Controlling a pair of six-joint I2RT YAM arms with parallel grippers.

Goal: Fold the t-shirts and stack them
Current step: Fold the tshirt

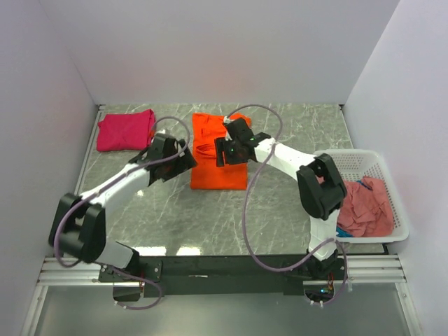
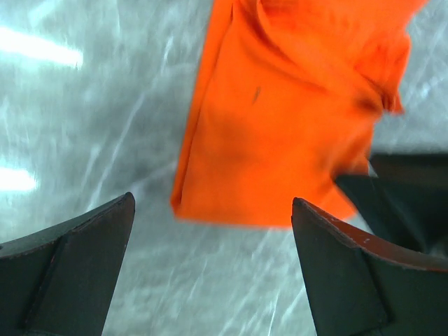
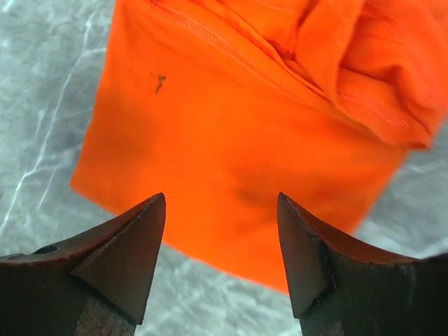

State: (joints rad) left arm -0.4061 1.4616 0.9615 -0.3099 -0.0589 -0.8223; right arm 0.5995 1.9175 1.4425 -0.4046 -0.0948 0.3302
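A bright orange cloth t-shirt [image 1: 220,171] is lying folded into a tall rectangle near the centre of the grey marble-patterned tabletop [image 1: 294,133], a little toward 12 o'clock, with its layers lying bunched and looser toward the 12 o'clock end. The left gripper [image 2: 211,203] is hanging at the shirt's 9 o'clock edge, its two dark fingers standing spread wide with nothing between them; in the left wrist view the shirt's near corner is lying on the stone just ahead of the fingertips. The right gripper [image 3: 221,197] is hovering over the middle of the same shirt, its arm reaching in from 4 o'clock, and its fingers are also standing apart, pinching no cloth; the orange fabric below them is showing a small dark mark [image 3: 159,82] and a stitched hem. A magenta-pink t-shirt [image 1: 126,130] is sitting folded at the table's 10 o'clock corner, well apart from the orange one. At 3 o'clock a white plastic lattice basket [image 1: 357,155] is resting at the table's edge, holding a crumpled dusty rose-pink t-shirt [image 1: 367,206], with a sliver of blue cloth [image 1: 362,184] peeking out beside it.
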